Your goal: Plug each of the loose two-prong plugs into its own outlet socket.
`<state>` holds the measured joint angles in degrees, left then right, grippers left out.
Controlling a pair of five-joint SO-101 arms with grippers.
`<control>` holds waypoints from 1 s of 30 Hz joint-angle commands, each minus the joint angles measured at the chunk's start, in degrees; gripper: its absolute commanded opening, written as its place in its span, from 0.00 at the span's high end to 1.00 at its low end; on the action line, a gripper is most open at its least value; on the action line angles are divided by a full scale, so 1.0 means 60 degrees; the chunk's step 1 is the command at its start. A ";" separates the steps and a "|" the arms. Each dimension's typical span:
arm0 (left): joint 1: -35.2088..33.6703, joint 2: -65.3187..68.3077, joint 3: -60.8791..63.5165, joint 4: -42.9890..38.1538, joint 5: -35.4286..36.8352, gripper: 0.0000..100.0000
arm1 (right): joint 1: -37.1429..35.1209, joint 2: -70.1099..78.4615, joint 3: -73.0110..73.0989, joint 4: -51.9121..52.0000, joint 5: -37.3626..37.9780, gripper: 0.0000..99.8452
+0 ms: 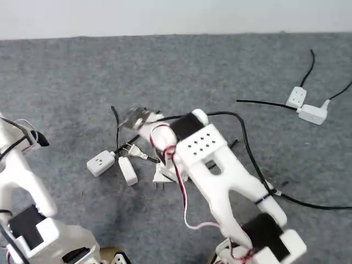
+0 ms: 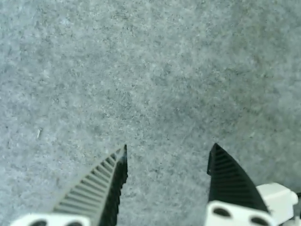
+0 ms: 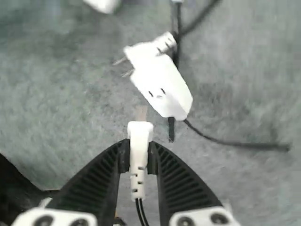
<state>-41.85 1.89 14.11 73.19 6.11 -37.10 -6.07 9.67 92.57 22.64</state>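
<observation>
My right gripper (image 3: 139, 146) is shut on a small white two-prong plug (image 3: 139, 134), prongs pointing forward. Just ahead of the prongs, apart from them, a white socket block (image 3: 160, 87) with two slots lies on the grey carpet. In the high view the right arm's gripper (image 1: 137, 117) is a blur left of centre. Near it lie a white outlet socket (image 1: 100, 163), a white plug (image 1: 128, 170), a plug with bare metal prongs (image 1: 132, 149) and another white piece (image 1: 162, 176). My left gripper (image 2: 170, 148) hangs open over bare carpet.
Black cables (image 1: 247, 148) loop across the carpet around the right arm. At the back right two more white pieces, one socket block (image 1: 297, 97) and one plug body (image 1: 312, 114), lie touching, with cords. The left arm (image 1: 22, 170) stands at the left edge.
</observation>
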 commanded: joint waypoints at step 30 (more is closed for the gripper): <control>0.0762 -0.0513 0.1018 -0.1436 0.0176 0.74 | -0.0418 0.0388 -0.0425 0.0007 -0.6857 0.99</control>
<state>-37.71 1.71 20.62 65.45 6.11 -39.74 -3.34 9.67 93.63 -17.45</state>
